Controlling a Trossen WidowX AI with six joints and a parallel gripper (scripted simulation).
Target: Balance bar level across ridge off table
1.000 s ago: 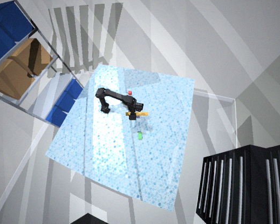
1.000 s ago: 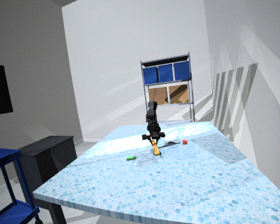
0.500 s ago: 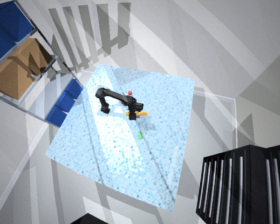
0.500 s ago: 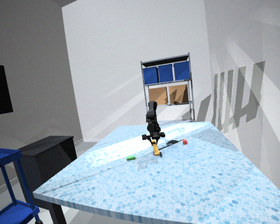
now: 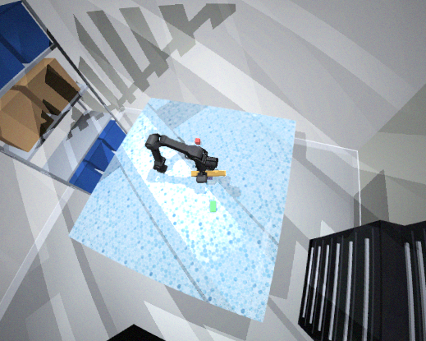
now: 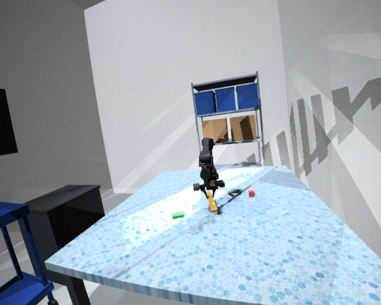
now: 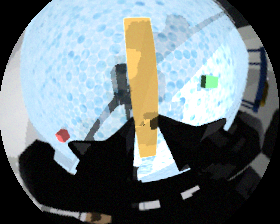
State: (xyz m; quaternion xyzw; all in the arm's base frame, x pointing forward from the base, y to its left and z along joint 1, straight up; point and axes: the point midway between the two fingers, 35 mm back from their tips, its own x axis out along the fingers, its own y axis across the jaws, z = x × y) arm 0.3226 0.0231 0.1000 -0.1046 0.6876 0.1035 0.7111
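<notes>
The orange-yellow bar (image 5: 218, 173) (image 6: 212, 203) (image 7: 142, 70) is between the fingers of my gripper (image 5: 202, 173) (image 6: 209, 193) (image 7: 145, 117), which is shut on it nearer one end. Most of the bar's length sticks out beyond the fingers. The ridge cannot be made out clearly. Whether the bar touches the ridge or the table, and whether it is exactly level, I cannot tell.
A green block (image 5: 213, 206) (image 6: 178, 214) (image 7: 211, 81) and a red cube (image 5: 197, 140) (image 6: 251, 193) (image 7: 62, 135) lie on the blue dotted table (image 5: 240, 272) (image 6: 280, 258), on opposite sides of the bar. Shadows and bright light patches cross the table around the gripper.
</notes>
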